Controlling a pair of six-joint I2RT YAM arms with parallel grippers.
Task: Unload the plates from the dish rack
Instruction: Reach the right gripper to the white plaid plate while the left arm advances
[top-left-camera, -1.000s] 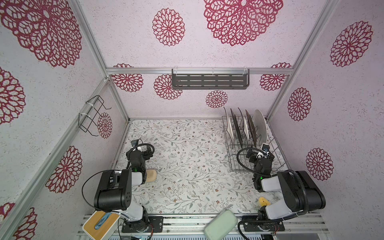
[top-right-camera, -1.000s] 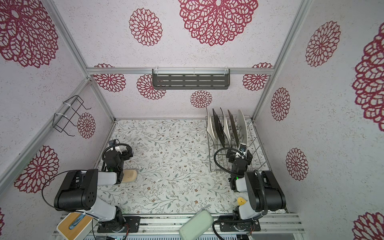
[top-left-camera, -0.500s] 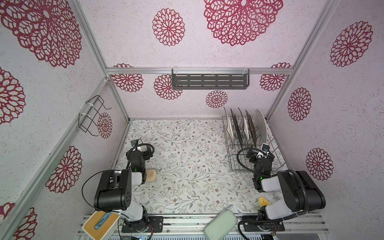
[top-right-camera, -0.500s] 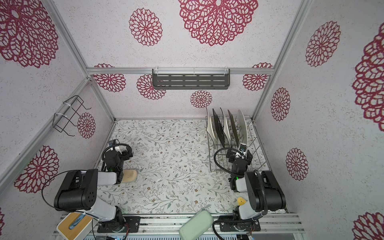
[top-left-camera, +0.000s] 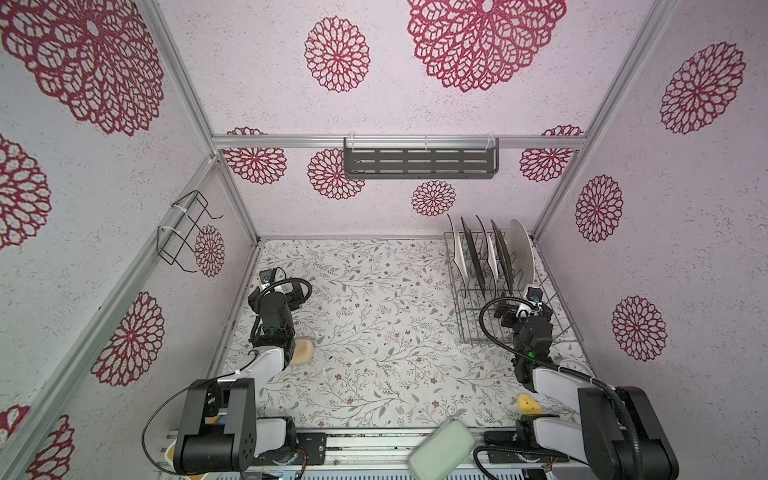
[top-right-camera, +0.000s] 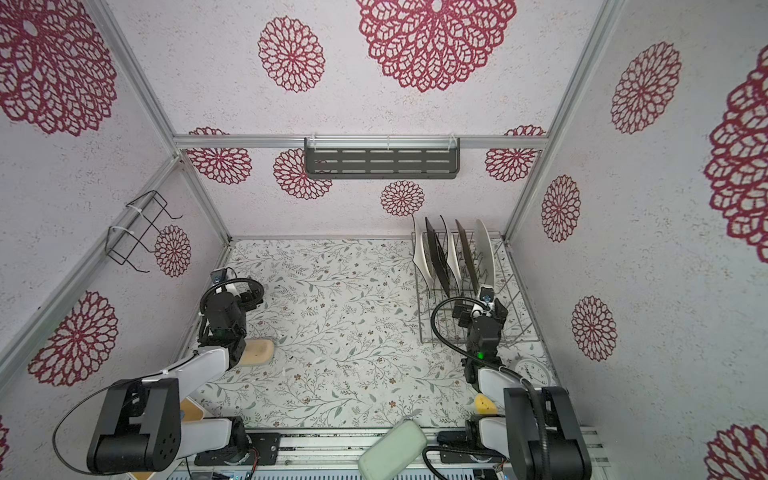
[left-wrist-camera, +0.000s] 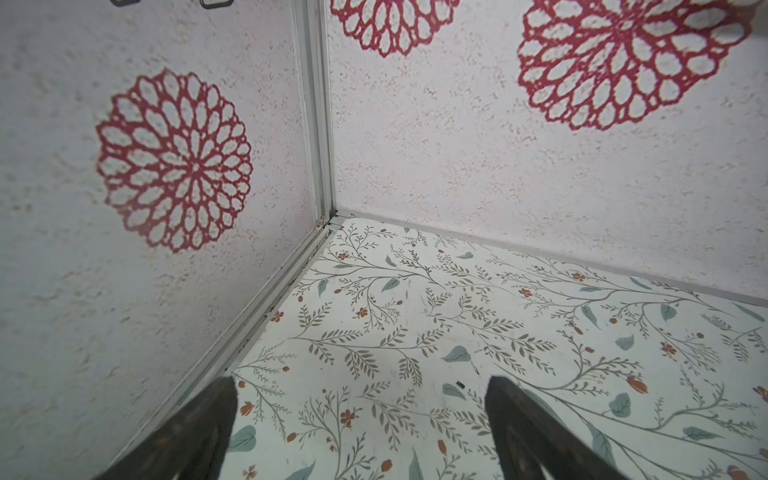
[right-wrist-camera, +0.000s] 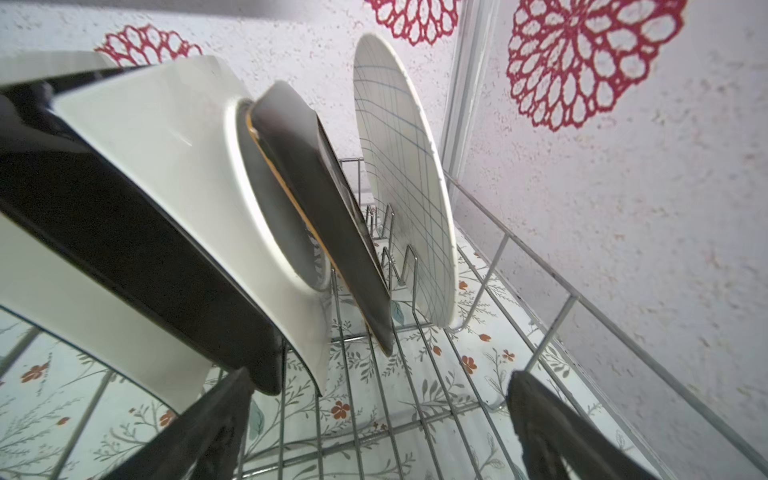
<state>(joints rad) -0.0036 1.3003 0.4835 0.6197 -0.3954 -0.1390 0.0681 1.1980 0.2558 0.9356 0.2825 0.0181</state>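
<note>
The silver wire dish rack (top-left-camera: 490, 341) (top-right-camera: 440, 341) stands in the back right corner. Several plates stand upright in it on edge. Farthest right is a round cream plate with grid lines (top-left-camera: 520, 249) (top-right-camera: 485, 249) (right-wrist-camera: 409, 187). Beside it come a dark brown plate (top-left-camera: 500, 253) (right-wrist-camera: 324, 216) and a white one (right-wrist-camera: 166, 166). My right gripper (top-left-camera: 524, 301) (right-wrist-camera: 379, 376) hangs open over the rack's wire floor, just in front of the plates, holding nothing. My left gripper (top-left-camera: 291, 293) (left-wrist-camera: 361, 380) is open and empty above the floral mat near the left wall.
A dark grey slotted shelf (top-left-camera: 419, 162) hangs on the back wall and a black wire holder (top-left-camera: 183, 232) on the left wall. A beige pad (top-left-camera: 301, 351) lies by the left arm. A pale green block (top-left-camera: 440, 453), a yellow piece (top-left-camera: 527, 404) and a white dial (top-right-camera: 534, 372) sit near the front.
</note>
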